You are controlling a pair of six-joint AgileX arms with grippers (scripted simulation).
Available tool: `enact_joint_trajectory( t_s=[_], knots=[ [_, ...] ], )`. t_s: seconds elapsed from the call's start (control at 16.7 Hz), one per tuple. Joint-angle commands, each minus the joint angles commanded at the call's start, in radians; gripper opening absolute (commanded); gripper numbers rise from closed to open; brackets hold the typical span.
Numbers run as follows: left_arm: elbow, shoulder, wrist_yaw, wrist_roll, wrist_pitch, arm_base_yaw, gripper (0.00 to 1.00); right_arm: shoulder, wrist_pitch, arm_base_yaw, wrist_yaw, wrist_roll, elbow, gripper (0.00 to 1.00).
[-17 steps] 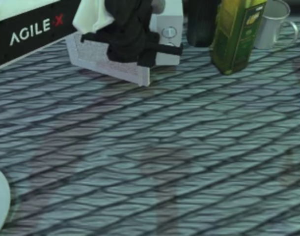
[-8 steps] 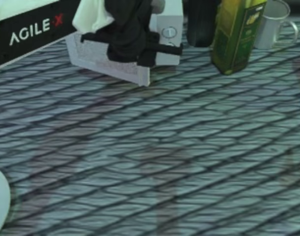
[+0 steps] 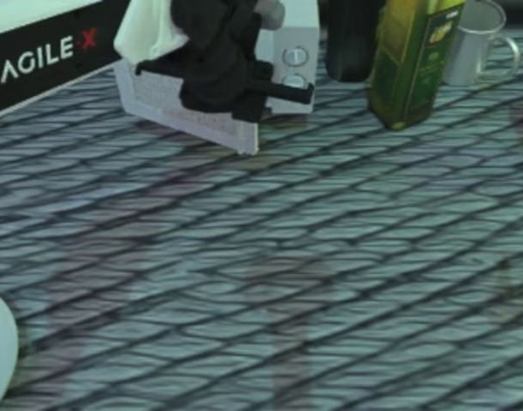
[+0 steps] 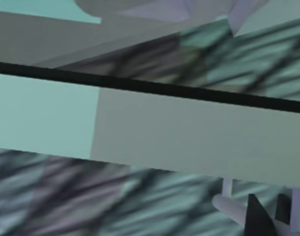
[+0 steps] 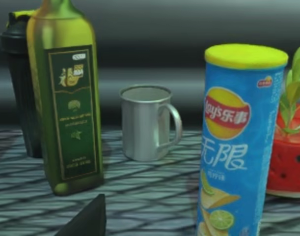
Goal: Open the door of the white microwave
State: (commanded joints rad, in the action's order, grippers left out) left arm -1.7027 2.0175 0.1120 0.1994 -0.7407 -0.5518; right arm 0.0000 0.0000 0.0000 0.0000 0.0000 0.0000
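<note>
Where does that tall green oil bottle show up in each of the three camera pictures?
Top view: the green oil bottle stands at the far edge of the table, right of the white microwave.
Left wrist view: not in it.
Right wrist view: the bottle stands upright at the picture's left side.
Shared landmark: the metal mug beside the bottle, also seen from the right wrist.

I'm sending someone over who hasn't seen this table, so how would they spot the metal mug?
Look along the table's far edge to the right of the white microwave. Past the tall green oil bottle stands the metal mug, the only plain silver cup there, open-topped with one side handle.
</note>
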Motion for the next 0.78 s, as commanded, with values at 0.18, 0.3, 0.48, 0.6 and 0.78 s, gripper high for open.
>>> enact_joint_trajectory(
  t_s=[0.18,0.3,0.48,0.6,0.78],
  knots=[
    [0.051,-0.038,-0.024,-0.051,0.022,0.014,0.00,0.000,0.000,0.000,0.000,0.000,0.000,1.00],
    [0.055,-0.040,-0.026,-0.054,0.024,0.015,0.00,0.000,0.000,0.000,0.000,0.000,0.000,1.00],
    [0.055,-0.040,-0.026,-0.054,0.024,0.015,0.00,0.000,0.000,0.000,0.000,0.000,0.000,1.00],
    [0.055,-0.040,-0.026,-0.054,0.024,0.015,0.00,0.000,0.000,0.000,0.000,0.000,0.000,1.00],
    [0.055,-0.040,-0.026,-0.054,0.024,0.015,0.00,0.000,0.000,0.000,0.000,0.000,0.000,1.00]
  ],
)
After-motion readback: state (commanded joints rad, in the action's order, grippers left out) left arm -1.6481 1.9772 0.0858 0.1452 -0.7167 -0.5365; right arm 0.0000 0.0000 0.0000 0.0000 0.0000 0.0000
